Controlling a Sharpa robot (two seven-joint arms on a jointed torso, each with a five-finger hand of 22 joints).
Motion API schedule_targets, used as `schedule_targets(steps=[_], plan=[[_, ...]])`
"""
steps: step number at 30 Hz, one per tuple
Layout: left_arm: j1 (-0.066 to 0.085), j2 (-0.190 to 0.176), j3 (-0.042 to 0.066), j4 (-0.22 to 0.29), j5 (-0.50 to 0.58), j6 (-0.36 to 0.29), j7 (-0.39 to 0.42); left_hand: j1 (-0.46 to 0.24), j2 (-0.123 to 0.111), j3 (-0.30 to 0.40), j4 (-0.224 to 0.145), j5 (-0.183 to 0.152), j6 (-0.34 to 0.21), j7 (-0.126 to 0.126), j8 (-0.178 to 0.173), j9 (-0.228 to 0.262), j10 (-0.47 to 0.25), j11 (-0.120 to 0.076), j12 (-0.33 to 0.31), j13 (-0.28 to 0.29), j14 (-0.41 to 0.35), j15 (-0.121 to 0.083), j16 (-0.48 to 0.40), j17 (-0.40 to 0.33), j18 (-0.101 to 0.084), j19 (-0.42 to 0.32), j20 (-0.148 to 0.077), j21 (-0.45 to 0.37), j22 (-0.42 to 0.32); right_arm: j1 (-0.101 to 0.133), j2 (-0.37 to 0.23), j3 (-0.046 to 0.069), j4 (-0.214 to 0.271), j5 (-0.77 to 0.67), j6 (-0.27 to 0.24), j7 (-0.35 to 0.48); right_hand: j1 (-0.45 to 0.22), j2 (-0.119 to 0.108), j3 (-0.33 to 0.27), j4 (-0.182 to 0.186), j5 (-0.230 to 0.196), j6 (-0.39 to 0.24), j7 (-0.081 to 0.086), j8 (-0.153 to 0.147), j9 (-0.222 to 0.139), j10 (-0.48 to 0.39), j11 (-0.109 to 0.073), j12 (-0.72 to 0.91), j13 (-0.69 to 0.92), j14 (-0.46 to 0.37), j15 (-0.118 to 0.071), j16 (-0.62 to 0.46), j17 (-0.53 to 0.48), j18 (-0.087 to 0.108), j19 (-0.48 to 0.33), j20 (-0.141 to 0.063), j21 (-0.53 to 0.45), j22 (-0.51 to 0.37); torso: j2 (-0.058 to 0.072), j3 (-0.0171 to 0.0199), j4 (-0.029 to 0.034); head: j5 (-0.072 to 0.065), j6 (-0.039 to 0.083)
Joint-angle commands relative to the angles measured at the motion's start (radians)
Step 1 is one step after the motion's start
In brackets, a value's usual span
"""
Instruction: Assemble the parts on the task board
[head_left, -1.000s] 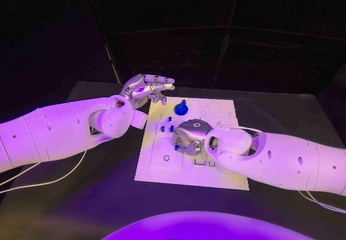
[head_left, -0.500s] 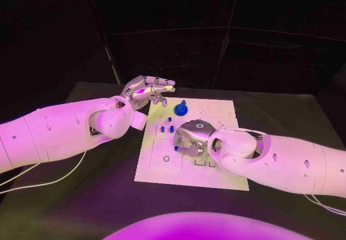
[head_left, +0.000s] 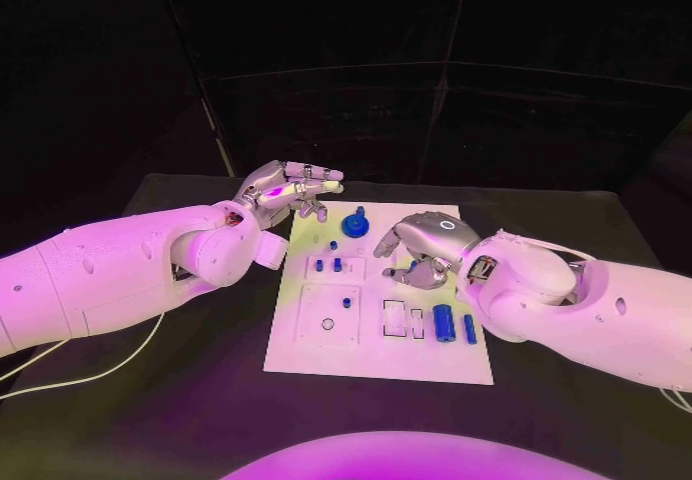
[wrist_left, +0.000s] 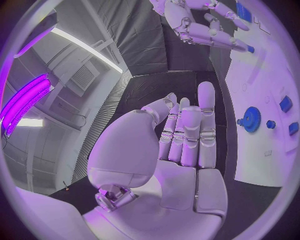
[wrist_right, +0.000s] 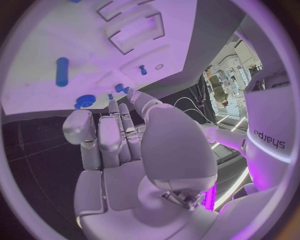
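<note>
The white task board (head_left: 325, 340) lies mid-table. On it I see a blue gear (head_left: 356, 222) at the far end, small blue pegs (head_left: 327, 265) near the left side, and two blue cylinders (head_left: 444, 322) lying beside empty slots (head_left: 394, 318). My right hand (head_left: 426, 245) hovers over the board's right middle with fingers hanging down and nothing in them. My left hand (head_left: 296, 188) floats off the board's far left corner, palm (wrist_left: 181, 145) bare and fingers straight. The gear (wrist_left: 252, 119) lies just past those fingers. The right wrist view shows my right hand (wrist_right: 125, 150) empty above the board (wrist_right: 37, 35).
Black table (head_left: 173, 400) surrounds the board on all sides. A white cable (head_left: 87, 375) trails across the table under my left arm. Dark curtain walls stand behind the table's far edge.
My right hand has risen from the board's near middle and moved toward the far right, uncovering the two blue cylinders. My left hand has hardly moved.
</note>
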Motion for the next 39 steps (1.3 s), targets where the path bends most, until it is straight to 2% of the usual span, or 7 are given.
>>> schedule_targets(steps=[1,7,12,16,29,35,39], plan=[[0.001,0.000,-0.002,0.002,-0.008,0.015,0.008,0.001,0.001,-0.007,0.001,-0.001,-0.003,0.004,0.004,-0.001,-0.007,0.001,0.006,0.001,-0.007,-0.001,-0.007,-0.003,0.007,-0.005,0.000,-0.006,-0.001,0.017,-0.030,0.010,0.000,0.034,-0.009,-0.028,-0.004,-0.012,-0.017,0.003,-0.014,-0.017,-0.001,-0.002,0.000,-0.018,-0.001,0.001,-0.002,0.010,0.004,-0.006,-0.005,0.006,-0.001,0.001,-0.007,-0.002,0.000,-0.0010,0.0040,-0.011,0.006],[0.001,-0.002,-0.005,0.003,-0.008,0.016,0.013,-0.001,0.001,-0.009,0.002,-0.001,-0.004,0.004,0.004,-0.001,-0.009,0.002,0.006,0.001,-0.008,-0.001,-0.008,-0.005,0.007,-0.006,0.000,-0.007,-0.002,0.036,-0.082,0.020,-0.010,0.065,0.054,-0.046,-0.004,-0.018,-0.095,0.014,-0.016,-0.047,-0.017,0.000,0.001,-0.064,-0.002,-0.001,-0.003,0.007,0.002,-0.012,-0.022,0.007,-0.005,0.001,-0.015,-0.013,0.003,-0.0026,0.0033,-0.014,0.010],[0.001,-0.001,-0.006,0.007,-0.008,0.017,0.019,-0.005,0.000,-0.013,0.004,-0.001,-0.005,0.004,0.005,-0.001,-0.011,0.002,0.007,0.001,-0.008,0.000,-0.007,-0.005,0.006,-0.006,0.001,-0.009,-0.004,0.040,-0.091,0.022,-0.028,0.074,0.119,-0.056,0.019,-0.005,-0.171,0.031,-0.017,-0.062,-0.027,0.000,0.002,-0.094,0.003,0.008,-0.002,0.006,0.006,-0.014,-0.032,0.008,-0.010,0.006,-0.024,-0.023,0.003,-0.0012,0.0050,-0.015,0.006],[0.001,-0.002,-0.006,0.010,-0.008,0.018,0.021,-0.006,-0.001,-0.014,0.005,-0.001,-0.005,0.004,0.005,-0.001,-0.011,0.002,0.008,0.001,-0.009,0.000,-0.008,-0.007,0.006,-0.006,0.001,-0.009,-0.004,0.040,-0.085,0.022,-0.043,0.077,0.161,-0.061,0.033,0.001,-0.205,0.042,-0.016,-0.067,-0.027,0.000,0.002,-0.102,0.003,0.020,-0.002,0.006,0.007,-0.013,-0.034,0.009,-0.011,0.007,-0.027,-0.027,0.004,-0.0021,0.0055,-0.014,0.004],[0.001,-0.003,-0.006,0.014,-0.008,0.016,0.026,-0.006,-0.001,-0.014,0.005,-0.001,-0.005,0.004,0.005,-0.001,-0.011,0.002,0.008,0.001,-0.009,0.000,-0.008,-0.007,0.006,-0.006,0.001,-0.009,-0.004,0.040,-0.048,0.021,-0.081,0.098,0.241,-0.048,0.076,0.038,-0.217,0.042,-0.004,-0.061,-0.023,0.004,0.004,-0.062,-0.008,0.064,-0.001,0.005,-0.001,-0.014,-0.043,0.008,-0.005,0.000,-0.025,-0.022,0.003,-0.0024,0.0041,-0.016,-0.002],[0.001,-0.003,-0.006,0.014,-0.008,0.016,0.026,-0.008,-0.001,-0.016,0.007,-0.001,-0.005,0.004,0.005,-0.001,-0.012,0.002,0.008,0.001,-0.009,0.001,-0.006,-0.005,0.006,-0.006,0.001,-0.010,-0.005,0.038,-0.034,0.020,-0.090,0.100,0.243,-0.047,0.092,0.059,-0.199,0.040,-0.006,-0.039,-0.013,0.009,0.006,-0.027,-0.013,0.076,-0.002,0.008,-0.006,-0.007,-0.035,0.006,0.004,-0.005,-0.018,-0.010,0.004,0.0000,0.0028,-0.016,-0.004],[0.002,-0.003,-0.006,0.014,-0.008,0.016,0.026,-0.013,0.000,-0.020,0.011,-0.001,-0.007,0.005,0.005,-0.001,-0.013,0.003,0.010,0.001,-0.010,0.001,-0.006,-0.008,0.006,-0.006,0.002,-0.012,-0.007,0.037,-0.024,0.020,-0.098,0.100,0.248,-0.046,0.100,0.066,-0.181,0.039,-0.009,-0.029,-0.012,0.009,0.006,-0.005,-0.015,0.075,-0.004,0.010,-0.008,-0.003,-0.032,0.004,0.009,-0.007,-0.013,-0.003,0.004,-0.0013,0.0036,-0.015,-0.005]])
